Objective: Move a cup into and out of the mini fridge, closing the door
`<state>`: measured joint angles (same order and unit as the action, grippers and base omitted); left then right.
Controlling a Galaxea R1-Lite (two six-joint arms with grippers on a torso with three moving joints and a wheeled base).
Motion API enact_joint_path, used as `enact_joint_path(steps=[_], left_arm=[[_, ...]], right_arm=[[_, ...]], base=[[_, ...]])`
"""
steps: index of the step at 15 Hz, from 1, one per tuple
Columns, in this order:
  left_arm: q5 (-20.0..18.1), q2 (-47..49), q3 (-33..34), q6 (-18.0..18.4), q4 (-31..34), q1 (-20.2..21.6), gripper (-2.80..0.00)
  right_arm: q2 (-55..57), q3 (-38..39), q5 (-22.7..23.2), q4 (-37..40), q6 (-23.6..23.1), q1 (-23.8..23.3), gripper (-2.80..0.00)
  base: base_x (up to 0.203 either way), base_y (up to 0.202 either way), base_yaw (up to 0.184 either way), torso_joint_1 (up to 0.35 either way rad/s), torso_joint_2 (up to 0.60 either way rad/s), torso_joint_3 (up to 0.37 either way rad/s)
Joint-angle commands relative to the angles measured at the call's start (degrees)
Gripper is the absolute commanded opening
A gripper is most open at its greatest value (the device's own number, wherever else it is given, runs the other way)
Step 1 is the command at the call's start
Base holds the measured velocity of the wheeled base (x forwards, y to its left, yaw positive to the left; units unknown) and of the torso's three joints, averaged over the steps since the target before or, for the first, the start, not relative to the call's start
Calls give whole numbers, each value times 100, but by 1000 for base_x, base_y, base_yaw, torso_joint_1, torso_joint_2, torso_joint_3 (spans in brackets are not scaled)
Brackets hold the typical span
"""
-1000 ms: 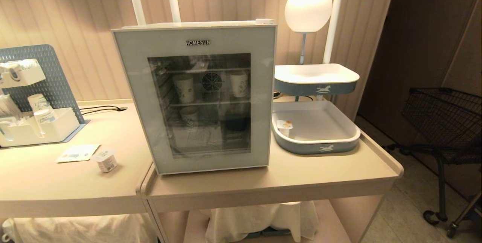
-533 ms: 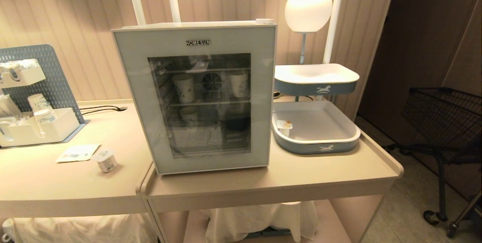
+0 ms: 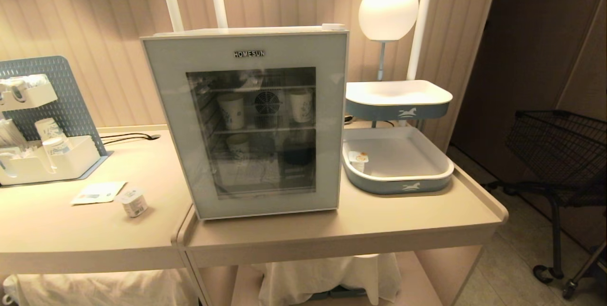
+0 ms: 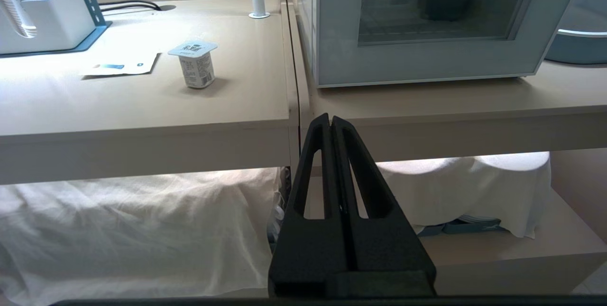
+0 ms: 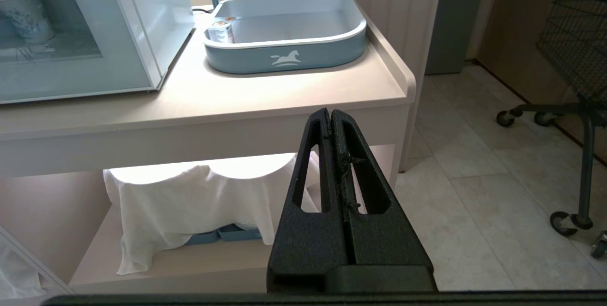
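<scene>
Left wrist view shows the left end effector [image 4: 332, 118] pressed closed and holding nothing, low before the worktop [image 4: 142, 102] edge; the cup [image 4: 195, 64] stands ahead of it and toward the robot's left. The right end effector [image 5: 330, 112] is likewise closed and unladen. Nothing looks begun: the door [image 3: 246, 121] of the mini fridge [image 3: 332, 26], beyond both, sits closed.

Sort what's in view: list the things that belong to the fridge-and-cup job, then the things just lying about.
Belongs to the job:
- cup, on the left table
- mini fridge
- door, shut
- left gripper and right gripper, both shut, below the table edge

Just lying about:
- paper slip beside the cup
- two-tier tray
- globe lamp
- pegboard organiser
- wire cart
</scene>
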<state>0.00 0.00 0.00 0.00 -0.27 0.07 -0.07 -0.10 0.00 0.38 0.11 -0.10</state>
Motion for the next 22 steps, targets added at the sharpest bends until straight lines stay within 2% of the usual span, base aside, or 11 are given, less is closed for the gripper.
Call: enact_joint_path(steps=[1, 22], left_arm=[[0, 0, 0, -9, -8, 1, -280], [0, 0, 0, 0, -8, 1, -280]], right_arm=[[7, 1, 0, 6, -2, 1, -280], [7, 10, 0, -3, -2, 1, -280]], base=[[0, 0, 0, 0, 0, 0], [0, 0, 0, 0, 0, 0]])
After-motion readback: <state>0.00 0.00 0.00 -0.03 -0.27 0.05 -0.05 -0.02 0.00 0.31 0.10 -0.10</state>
